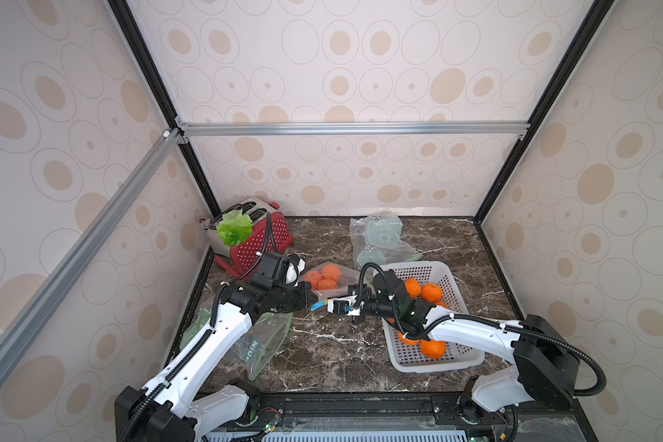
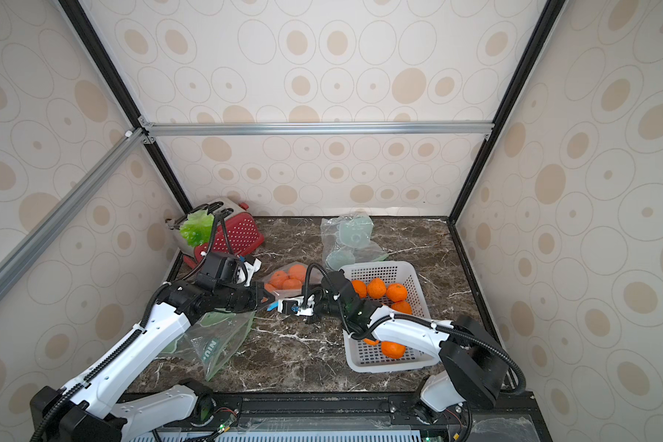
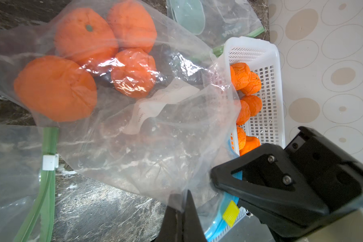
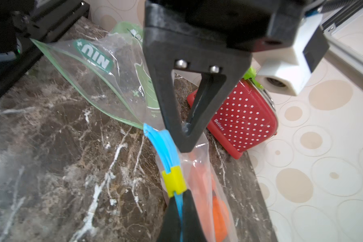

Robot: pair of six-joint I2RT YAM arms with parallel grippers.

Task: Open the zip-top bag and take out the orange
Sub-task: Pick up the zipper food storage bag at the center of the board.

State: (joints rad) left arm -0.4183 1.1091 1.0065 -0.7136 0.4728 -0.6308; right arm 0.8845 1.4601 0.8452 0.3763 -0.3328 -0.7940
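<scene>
Left hand [image 3: 182, 199] clamps zip-top bag [image 3: 134, 136] film, right hand [image 4: 181, 201] clamps zip strip [image 4: 161, 142] beside slider [image 4: 174, 180]; strip could slip free under pull.

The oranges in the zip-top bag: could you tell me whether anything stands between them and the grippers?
Yes: the zip-top bag itself encloses the oranges. The left gripper pinches its mouth edge, the right gripper its blue zip strip beside the yellow slider. Nothing else intervenes.

NIU on the green-edged bag [image 4: 96, 69] at the left edge of the table [image 4: 50, 157]; Belinee, small white letters, on the red toaster [image 4: 245, 117]
</scene>
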